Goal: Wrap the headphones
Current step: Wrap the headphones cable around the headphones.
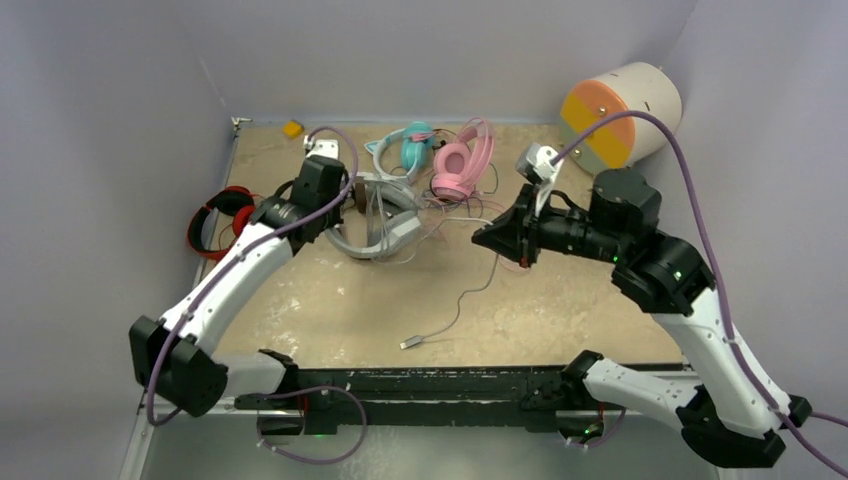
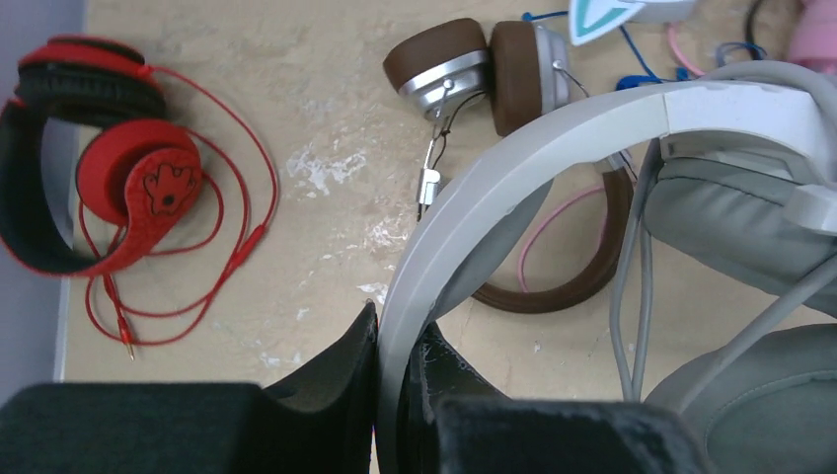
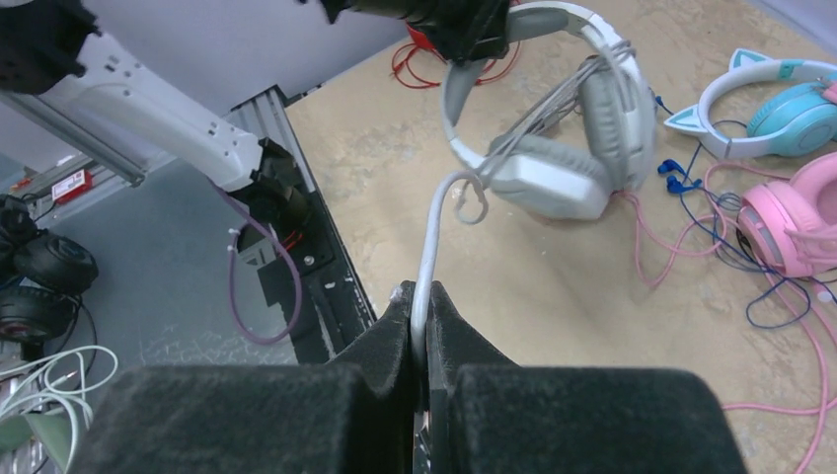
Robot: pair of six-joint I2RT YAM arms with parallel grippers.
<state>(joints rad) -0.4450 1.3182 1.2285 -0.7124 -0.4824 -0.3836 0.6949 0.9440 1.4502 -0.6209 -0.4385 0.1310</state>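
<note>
The grey-white headphones (image 3: 553, 178) are toward the back left of the tabletop (image 1: 560, 300). The left fingers (image 2: 370, 355) are clamped on their white headband, one finger on each side. The lower part of those fingers is cut off by the edge of the left wrist picture. I cannot tell if the lower ear cup touches the tabletop.

A few strands of grey cord cross between the headband and the ear cups. They overlap, so I cannot count them. One length of the cord (image 3: 431, 237) comes off the headphones with a small curl. It then goes straight in between the right fingers (image 3: 400, 331), which are squeezed tight on it. From above, a thin cord drops from there to a small silver plug (image 1: 410, 343) lying on the tabletop.

Just behind the white headband lies the brown pair (image 2: 474, 74) with silver cups. Part of its band is hidden. The pink pair (image 1: 462, 160) and a teal pair (image 1: 405, 145) with cat ears sit near the back. Pink cord and a blue cord (image 3: 711, 212) lie tangled around them, and it is hard to see which cord goes where. The red pair (image 2: 118, 178) lies at the left edge, with its red cord looped beside it. A round orange and cream tub (image 1: 615, 115) lies at the back right.
</note>
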